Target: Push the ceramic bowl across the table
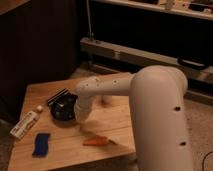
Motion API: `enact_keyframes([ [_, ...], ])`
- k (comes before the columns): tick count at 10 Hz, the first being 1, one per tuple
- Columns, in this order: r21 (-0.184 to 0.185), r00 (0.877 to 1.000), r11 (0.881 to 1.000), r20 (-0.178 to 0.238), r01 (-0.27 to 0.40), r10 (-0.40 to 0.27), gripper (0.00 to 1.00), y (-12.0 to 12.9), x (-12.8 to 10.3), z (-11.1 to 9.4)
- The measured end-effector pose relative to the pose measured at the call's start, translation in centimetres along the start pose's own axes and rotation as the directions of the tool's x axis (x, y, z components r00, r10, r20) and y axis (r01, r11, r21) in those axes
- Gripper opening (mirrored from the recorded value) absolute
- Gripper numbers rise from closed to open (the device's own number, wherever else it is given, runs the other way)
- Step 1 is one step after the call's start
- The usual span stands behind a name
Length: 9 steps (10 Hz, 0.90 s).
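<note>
- Claw (81, 119): we place it at the low end of the white arm (150, 100), down at the bench top and just beside the right rim of the ceramic bowl. Whether it touches the bowl we cannot tell.
- Claw state: cannot be told from this view.
- Ceramic bowl (64, 108): we find it on the left-centre part of the bench, upright, glossy black with pale rings inside; the arm's wrist covers its right edge.
- Bench (115, 135): we record a small low one with a light wooden plank top, standing on a speckled floor.
- Black bar-shaped object (58, 96): lies just behind the bowl, toward the back left.
- White tube (26, 124): lies at the left edge of the bench, well apart from the bowl.
- Blue object (41, 144): lies flat near the front left corner.
- Orange carrot-shaped object (96, 141): lies near the front edge, in front of the claw and apart from it.
</note>
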Motion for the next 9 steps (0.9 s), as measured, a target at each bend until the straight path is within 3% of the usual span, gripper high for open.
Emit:
enact_keyframes([
  [3,-0.006,1.0,1.0,0.016,0.017,-0.017,0.0,2.0,-2.4,-0.1],
  [7,-0.027,0.999,0.999,0.018,0.044,-0.044,0.01,4.4,-3.9,0.1],
  [9,-0.032,0.999,0.998,0.015,0.045,-0.044,0.04,4.5,-4.1,0.0],
])
